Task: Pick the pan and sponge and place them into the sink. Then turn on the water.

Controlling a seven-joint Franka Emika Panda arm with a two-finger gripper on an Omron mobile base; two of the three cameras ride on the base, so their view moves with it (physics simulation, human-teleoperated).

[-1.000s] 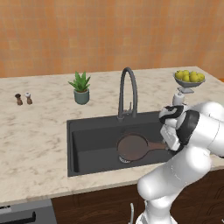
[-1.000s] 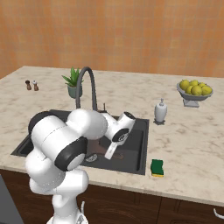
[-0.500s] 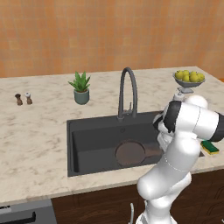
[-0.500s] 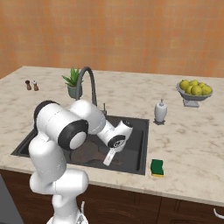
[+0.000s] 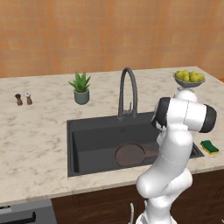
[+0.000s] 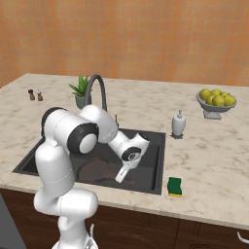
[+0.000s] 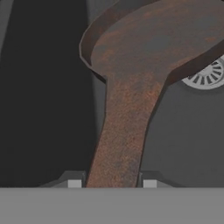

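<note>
**Ana:** One thing is sitting in the sink (image 5: 74, 144) so far: the pan (image 5: 130, 155), low over the basin floor near the front wall, its bowl partly covering the drain (image 7: 205, 75) as the hand camera is showing it.

**Ben:** Is the gripper (image 7: 112, 183) hanging on to it?

**Ana:** Yes, the two tips are clamping the handle's end, one on each side, about half open.

**Ben:** Then how should it be finishing this step?

**Ana:** I'd say by easing the pan flat onto the floor before letting go, since I cannot tell whether it is touching yet. After that, opening fully and pulling back along the handle, not sideways, so the pan is not dragged.

**Ben:** And the sponge (image 6: 174, 186)?

**Ana:** It is lying on the counter (image 6: 204, 155) at the front edge, just beside the sink's right front corner. That one is coming next, I'd judge, then the faucet (image 5: 127, 92), which is running no water.

**Ben:** How is the arm standing?

**Ana:** It is folding over the sink's right end, elbow high, forearm reaching down and inward, wrist tilting toward the basin's middle.
</note>
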